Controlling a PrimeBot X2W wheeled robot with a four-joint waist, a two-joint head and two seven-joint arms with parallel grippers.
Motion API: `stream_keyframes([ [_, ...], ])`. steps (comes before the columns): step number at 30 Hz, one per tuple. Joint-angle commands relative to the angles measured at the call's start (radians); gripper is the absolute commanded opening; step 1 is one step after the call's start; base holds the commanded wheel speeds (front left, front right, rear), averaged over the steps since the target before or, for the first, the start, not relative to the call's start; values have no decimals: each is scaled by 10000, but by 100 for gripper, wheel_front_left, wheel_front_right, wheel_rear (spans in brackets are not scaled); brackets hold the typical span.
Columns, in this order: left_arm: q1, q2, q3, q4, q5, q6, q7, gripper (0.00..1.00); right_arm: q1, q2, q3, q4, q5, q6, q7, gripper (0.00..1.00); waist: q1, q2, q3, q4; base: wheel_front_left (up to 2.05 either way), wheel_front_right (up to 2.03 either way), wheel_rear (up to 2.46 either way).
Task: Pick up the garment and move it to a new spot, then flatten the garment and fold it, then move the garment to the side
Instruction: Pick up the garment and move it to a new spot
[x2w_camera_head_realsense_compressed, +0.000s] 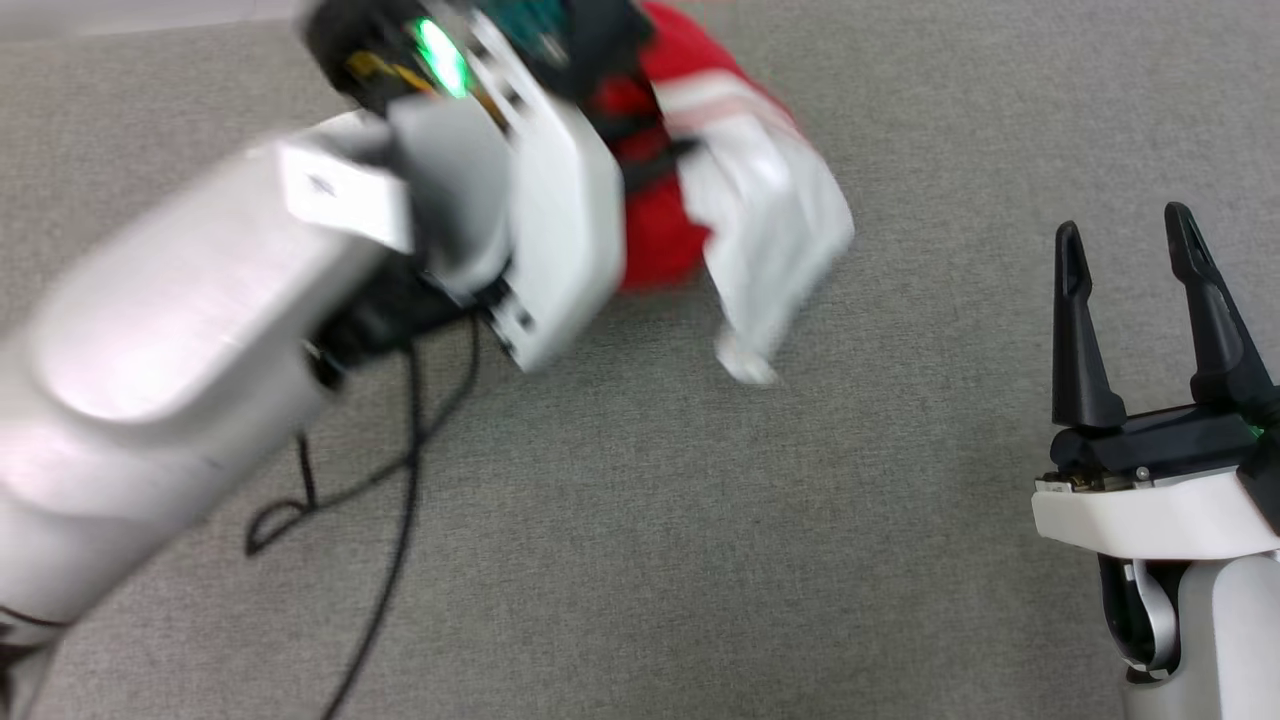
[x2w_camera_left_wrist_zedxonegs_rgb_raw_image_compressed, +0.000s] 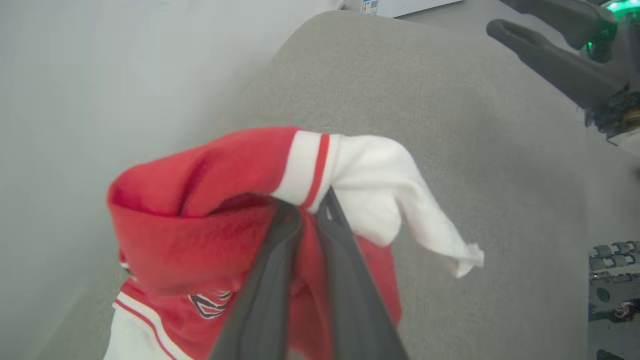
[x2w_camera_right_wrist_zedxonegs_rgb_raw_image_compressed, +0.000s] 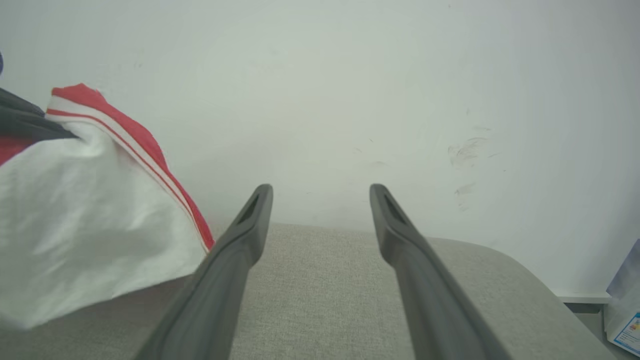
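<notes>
One step of three underway: my left claw (x2w_camera_left_wrist_zedxonegs_rgb_raw_image_compressed: 312, 205) pinches red jersey T-shirt (x2w_camera_left_wrist_zedxonegs_rgb_raw_image_compressed: 200, 210), white sleeves, at shoulder seam; shirt hangs bunched over grey fabric surface (x2w_camera_head_realsense_compressed: 640, 520). Meanwhile my right claw (x2w_camera_head_realsense_compressed: 1124, 222) spread, empty. Flatten, fold, side-move pending.

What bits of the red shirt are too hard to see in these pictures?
1. Head view: most of the jersey is hidden behind the blurred left arm.
2. Left wrist view: the chest print is crumpled into folds beside the left claw, with too little showing to read.
3. Right wrist view: the jersey is cut off by the left edge.
</notes>
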Motion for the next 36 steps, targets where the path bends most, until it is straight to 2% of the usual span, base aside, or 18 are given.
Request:
stream_keyframes([
  [1,185,-71,-266,-4,-11,0,-83,0,87,36,5,-12,73,-7,-21,100,0,0,16,-45,0,0,0],
  [7,778,-206,-1677,456,-81,0,-332,0,130,35,-20,-25,72,-7,-21,100,0,0,-14,-74,0,0,0],
  [10,1253,-214,-2063,749,-289,-1,-523,0,120,35,-40,-8,67,-7,-21,100,0,0,-22,-5,0,0,0],
  [21,3520,-240,-2526,2344,25,-1,-216,0,91,35,80,82,-37,-7,-21,100,0,0,30,184,0,0,0],
  [25,4439,-525,-2681,2612,36,-14,-72,0,192,35,35,117,-72,-7,-21,100,0,0,-34,230,0,0,0],
  [27,4588,-708,-2700,2670,31,-37,-348,0,260,35,5,154,-133,-7,-21,100,0,0,-156,302,0,0,0],
  [28,4555,-783,-2691,2697,75,-39,-581,58,285,35,16,170,-168,-7,-21,100,0,0,-236,344,0,0,0],
  [29,4490,-837,-2663,2719,179,-39,-875,100,311,34,21,192,-174,-7,-21,100,0,0,-329,381,0,0,0],
  [33,4136,-946,-2242,2860,493,3,-2619,100,535,35,50,299,-233,-7,-21,100,0,0,-808,562,0,0,0],
  [36,4238,-976,-1899,2770,898,358,-3898,100,755,34,28,376,-249,-7,-21,100,0,0,-1220,733,0,0,0],
])
